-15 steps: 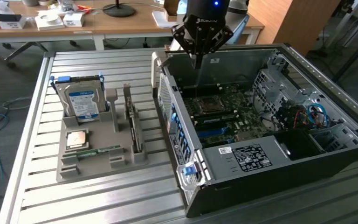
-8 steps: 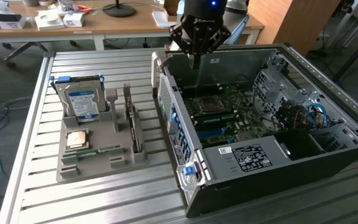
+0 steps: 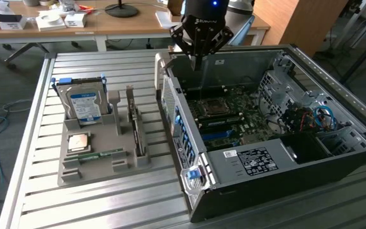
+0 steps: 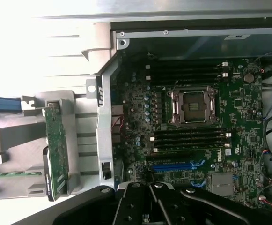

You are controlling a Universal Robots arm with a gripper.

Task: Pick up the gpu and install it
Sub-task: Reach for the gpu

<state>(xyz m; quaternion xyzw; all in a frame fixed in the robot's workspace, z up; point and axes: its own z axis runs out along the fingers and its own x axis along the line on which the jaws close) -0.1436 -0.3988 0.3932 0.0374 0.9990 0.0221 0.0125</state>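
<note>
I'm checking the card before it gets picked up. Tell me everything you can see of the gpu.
The gpu is a thin, flat, dark-green circuit board dotted with small components, with a pale metal-looking bracket at one end. It stands on edge in a slot of the grey holder, between the hard drive and the open computer case. Only the holder touches it; the gripper hangs over the case, apart from it.
</note>
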